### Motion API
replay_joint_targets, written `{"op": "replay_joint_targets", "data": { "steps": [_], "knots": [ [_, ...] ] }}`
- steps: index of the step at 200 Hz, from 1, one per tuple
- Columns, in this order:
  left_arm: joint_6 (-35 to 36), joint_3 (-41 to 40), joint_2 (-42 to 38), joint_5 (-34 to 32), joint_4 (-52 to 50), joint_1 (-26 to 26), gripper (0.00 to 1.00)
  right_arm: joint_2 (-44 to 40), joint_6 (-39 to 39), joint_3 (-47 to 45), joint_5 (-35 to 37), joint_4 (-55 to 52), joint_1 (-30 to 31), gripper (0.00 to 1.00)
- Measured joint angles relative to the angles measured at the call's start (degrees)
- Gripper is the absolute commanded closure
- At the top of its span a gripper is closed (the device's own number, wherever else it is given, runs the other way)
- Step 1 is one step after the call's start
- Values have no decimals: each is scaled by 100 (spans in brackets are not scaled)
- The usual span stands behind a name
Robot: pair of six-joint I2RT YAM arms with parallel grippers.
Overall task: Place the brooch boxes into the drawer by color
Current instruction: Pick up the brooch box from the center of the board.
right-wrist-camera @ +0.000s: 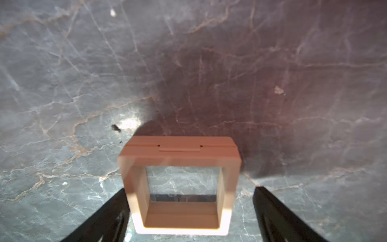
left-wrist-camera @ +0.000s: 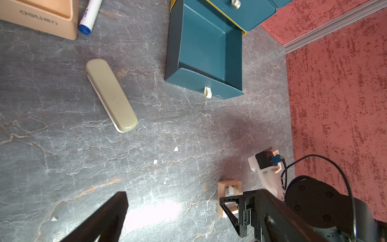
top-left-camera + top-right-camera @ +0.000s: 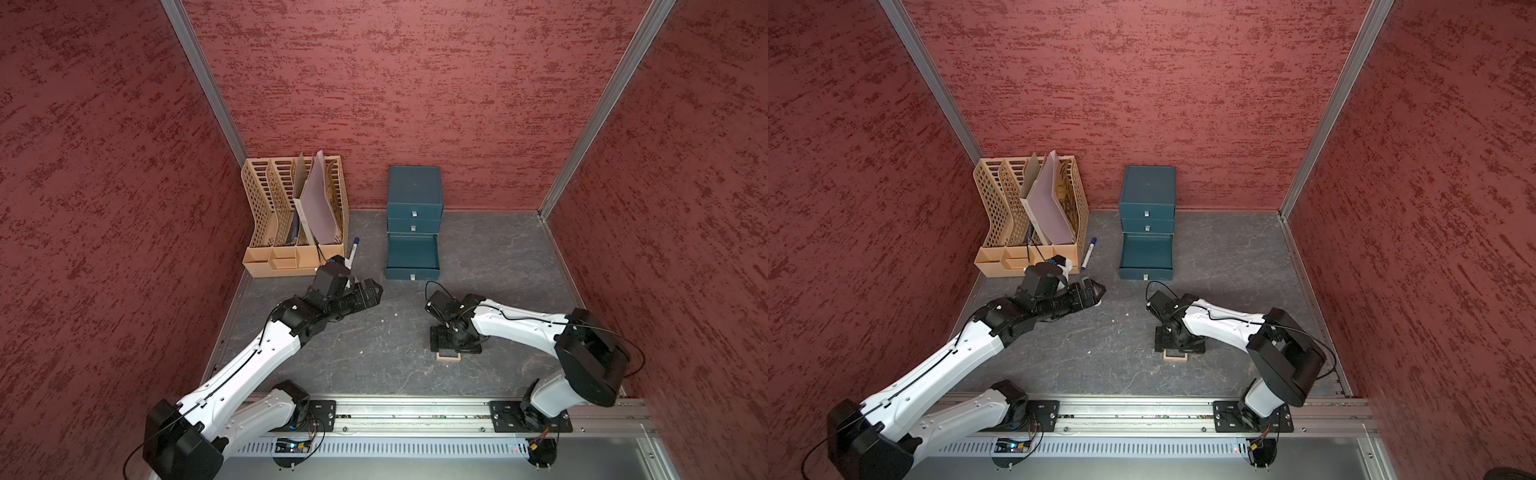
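- Right gripper [image 1: 189, 188] is down at the grey marble-pattern tabletop [image 1: 83, 73], fingers spread and straddling a tan wood-coloured square brooch box with a see-through centre [image 1: 180, 159]. In the right wrist view one finger is just beside the frame and there is a clear gap at the opposite one, so nothing is pinched yet.
- That box lies flat on the table, low and right of centre in both top views [image 3: 448, 360], well apart from the drawer.
- Left gripper [image 3: 371, 291] hovers spread and empty left of centre, near an oblong beige-grey block [image 2: 111, 95] that is no part of the job.
- Teal three-drawer cabinet [image 3: 414, 183] stands against the back wall at centre frame. Its bottom drawer [image 3: 412, 273] is pulled out and looks empty.
- I judge this to be the grasp step on a first tan box, with nothing sorted yet.
- Next move, as I see it: close squarely on two opposite sides of the frame, lift clear, carry it up-frame to the open drawer and set it down flat inside.
- Remaining boxes I cannot pick out, because the right arm covers the table around its gripper.
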Motion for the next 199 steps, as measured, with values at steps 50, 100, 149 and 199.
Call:
{"op": "replay_joint_targets", "data": {
  "steps": [50, 100, 149, 199],
  "knots": [
    [0, 0, 11, -44, 2, -2, 0, 92, 44, -63, -13, 136, 0, 22],
    [-2, 0, 11, -66, 9, -2, 0, 63, 20, -59, 96, 98, 4, 29],
    [-4, 0, 22, -66, 48, -20, 0, 24, -151, 271, 363, -197, 35, 32],
    [-22, 0, 22, -87, 48, -28, 0, -85, -258, 549, 459, -363, 42, 33]
  ]
}}
